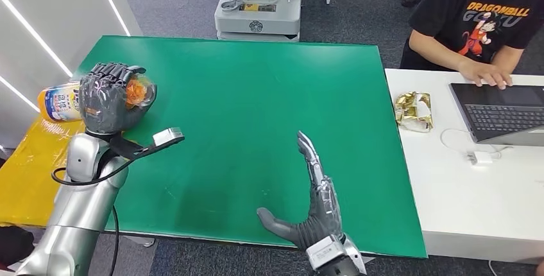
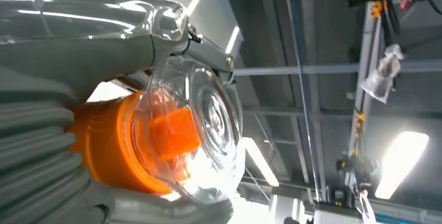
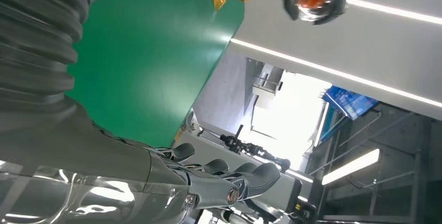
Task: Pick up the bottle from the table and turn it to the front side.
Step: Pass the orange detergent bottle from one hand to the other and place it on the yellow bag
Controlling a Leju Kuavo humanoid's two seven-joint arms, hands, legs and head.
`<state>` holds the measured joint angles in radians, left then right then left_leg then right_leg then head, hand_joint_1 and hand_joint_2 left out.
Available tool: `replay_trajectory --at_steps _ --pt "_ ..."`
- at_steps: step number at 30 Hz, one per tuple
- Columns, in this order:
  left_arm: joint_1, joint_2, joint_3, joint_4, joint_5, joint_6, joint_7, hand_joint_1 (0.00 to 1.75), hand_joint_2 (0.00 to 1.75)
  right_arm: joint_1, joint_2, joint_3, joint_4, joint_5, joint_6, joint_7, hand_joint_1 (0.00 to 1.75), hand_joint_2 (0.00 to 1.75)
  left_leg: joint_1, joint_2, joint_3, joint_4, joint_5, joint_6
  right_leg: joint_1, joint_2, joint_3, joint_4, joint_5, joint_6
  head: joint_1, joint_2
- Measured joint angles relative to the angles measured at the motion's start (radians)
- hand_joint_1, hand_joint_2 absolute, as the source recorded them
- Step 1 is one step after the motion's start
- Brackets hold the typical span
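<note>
Gripping the bottle [image 1: 61, 101] sideways, left hand [image 1: 110, 96] is above the green tabletop [image 1: 256, 96]; right hand [image 1: 314, 199] spread; a laptop [image 1: 500, 112] and a person [image 1: 478, 25] nearby.

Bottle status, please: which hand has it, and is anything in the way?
Left hand grips bottle, lifted, lying sideways. Right hand open, holds nothing. Nothing blocking on green table.

"DRAGONBALL" across the person's black T-shirt [image 1: 487, 13]

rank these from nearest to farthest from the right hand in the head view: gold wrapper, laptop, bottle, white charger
From the right hand:
1. Gold wrapper, on the white table's left edge.
2. White charger, farther right.
3. Laptop, far right.
4. Bottle, far left, held by the left hand.
</note>
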<state>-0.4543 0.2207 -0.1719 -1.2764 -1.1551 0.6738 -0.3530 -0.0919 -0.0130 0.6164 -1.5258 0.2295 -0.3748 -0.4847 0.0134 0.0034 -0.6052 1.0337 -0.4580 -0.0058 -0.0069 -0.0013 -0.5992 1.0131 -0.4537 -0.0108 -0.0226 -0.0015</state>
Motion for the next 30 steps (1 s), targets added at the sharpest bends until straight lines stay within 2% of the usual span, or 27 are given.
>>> replay_trajectory --at_steps 8,15,19,23,30 --pt "-0.023 0.064 -0.085 0.122 -0.077 -0.08 0.124 1.75 1.75 0.042 0.0 -0.009 -0.049 0.022 0.003 -0.004 0.0 1.75 0.0 0.001 0.0 0.0 0.0 0.0 0.0 0.001 -0.001 0.0 0.0 0.0 0.0 0.0" --pt "-0.041 0.1 -0.118 0.222 -0.168 -0.132 0.205 1.75 1.75 0.061 0.0 -0.02 -0.075 0.032 0.025 0.0 0.0 1.75 0.0 0.001 0.0 0.0 0.0 0.0 0.0 0.001 -0.001 0.0 0.0 -0.001 0.0 0.0" --pt "-0.056 0.115 -0.132 0.281 -0.28 -0.138 0.258 1.75 1.75 0.063 0.0 -0.026 -0.085 0.039 0.034 0.01 0.0 1.75 0.0 0.001 0.0 0.0 0.0 0.0 0.0 0.001 0.0 0.0 0.0 -0.001 0.0 0.0" --pt "-0.064 0.126 -0.139 0.343 -0.332 -0.14 0.261 1.75 1.75 0.063 0.0 -0.029 -0.091 0.045 0.044 0.021 0.0 1.75 0.0 0.002 0.0 0.0 0.0 0.0 0.0 0.001 -0.001 0.0 0.0 -0.001 0.0 0.0" --pt "-0.074 0.123 -0.166 0.445 -0.343 -0.206 0.208 1.75 1.75 0.067 0.0 -0.044 -0.094 0.054 0.054 0.026 0.0 1.75 0.0 0.002 0.0 0.0 0.0 0.0 0.0 0.001 -0.001 0.0 0.0 -0.001 0.0 0.0"
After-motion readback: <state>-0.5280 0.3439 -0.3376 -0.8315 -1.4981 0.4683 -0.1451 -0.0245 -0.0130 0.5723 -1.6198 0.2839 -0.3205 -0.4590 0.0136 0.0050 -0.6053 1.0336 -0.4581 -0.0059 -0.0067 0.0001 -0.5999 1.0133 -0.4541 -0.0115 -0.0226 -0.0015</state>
